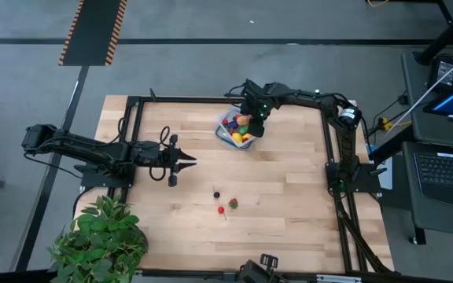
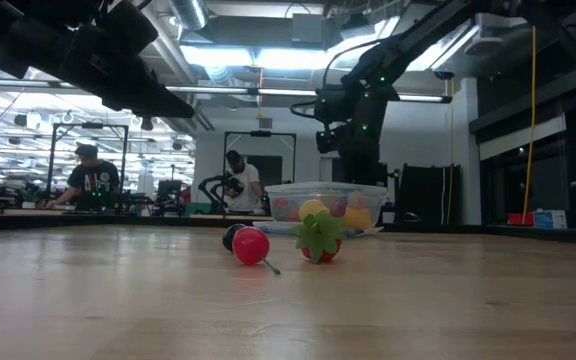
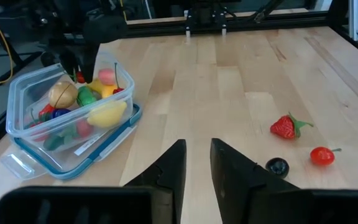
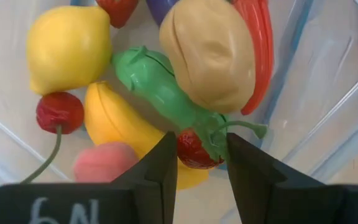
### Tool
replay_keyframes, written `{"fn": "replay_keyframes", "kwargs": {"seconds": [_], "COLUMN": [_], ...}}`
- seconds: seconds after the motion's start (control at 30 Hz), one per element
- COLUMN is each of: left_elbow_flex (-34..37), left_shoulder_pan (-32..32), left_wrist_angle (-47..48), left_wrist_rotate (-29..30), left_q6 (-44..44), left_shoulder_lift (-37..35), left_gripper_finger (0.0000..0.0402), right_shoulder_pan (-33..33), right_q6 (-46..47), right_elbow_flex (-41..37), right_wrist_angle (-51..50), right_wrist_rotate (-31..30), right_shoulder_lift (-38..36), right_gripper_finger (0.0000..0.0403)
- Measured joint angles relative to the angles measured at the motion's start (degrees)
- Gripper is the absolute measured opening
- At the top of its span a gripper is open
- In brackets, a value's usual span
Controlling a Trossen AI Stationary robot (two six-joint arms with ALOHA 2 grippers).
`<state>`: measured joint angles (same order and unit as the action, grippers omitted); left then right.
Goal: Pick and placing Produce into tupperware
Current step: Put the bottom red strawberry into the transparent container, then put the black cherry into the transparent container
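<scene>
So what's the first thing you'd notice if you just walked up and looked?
The clear tub at the far side of the table, packed with bright toy produce like a lemon and a green pepper, with the right claw poised just over the pile. Next, three strays out on the bare wood: a strawberry, a cherry and a dark berry. The left claw hovers near them, a little open.

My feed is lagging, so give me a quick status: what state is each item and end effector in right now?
tupperware: lid off, holding many produce pieces.
lemon: inside the tupperware.
strawberry: loose on the table, outside the tupperware.
cherry: loose on the table near the strawberry.
dark berry: loose on the table.
right end effector: lowered into the tupperware, jaws around a red piece.
left end effector: above bare table, slightly open, holding nothing.
</scene>
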<state>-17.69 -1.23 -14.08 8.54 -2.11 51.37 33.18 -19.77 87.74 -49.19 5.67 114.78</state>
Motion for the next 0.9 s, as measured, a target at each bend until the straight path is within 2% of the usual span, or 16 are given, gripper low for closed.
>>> {"fn": "replay_keyframes", "kwargs": {"seconds": [0.17,0.33,0.47,0.63,0.7,0.83,0.9], "left_elbow_flex": [0.0,0.0,0.0,0.0,0.0,0.0,0.0], "left_shoulder_pan": [0.0,0.0,0.0,0.0,0.0,0.0,0.0], "left_wrist_angle": [-0.01,-0.01,-0.01,0.01,0.01,0.01,0.01], "left_wrist_rotate": [0.0,0.0,0.0,0.0,0.0,-0.01,-0.02], "left_q6": [-0.02,-0.02,-0.02,-0.02,-0.02,-0.02,0.02], "left_shoulder_lift": [-0.02,-0.02,-0.02,-0.02,-0.02,-0.01,0.0], "left_gripper_finger": [0.0073,0.0079,0.0083,0.0087,0.0085,0.0077,0.0073], "right_shoulder_pan": [-0.01,-0.01,0.01,-0.01,-0.01,-0.39,-0.87], "right_q6": [1.49,3.13,3.19,3.21,3.23,4.26,4.44], "right_elbow_flex": [0.0,-0.02,-0.03,1.21,3.14,7.72,9.2], "right_wrist_angle": [0.02,0.5,2.02,1.38,0.07,-3.75,-4.37], "right_wrist_rotate": [0.02,0.02,-0.02,-0.04,0.02,0.39,0.43], "right_shoulder_lift": [0.0,-0.02,-0.02,-0.02,-0.09,-0.13,-0.39], "right_gripper_finger": [0.0121,0.0201,0.0213,0.0171,0.0132,0.0025,0.0012]}}
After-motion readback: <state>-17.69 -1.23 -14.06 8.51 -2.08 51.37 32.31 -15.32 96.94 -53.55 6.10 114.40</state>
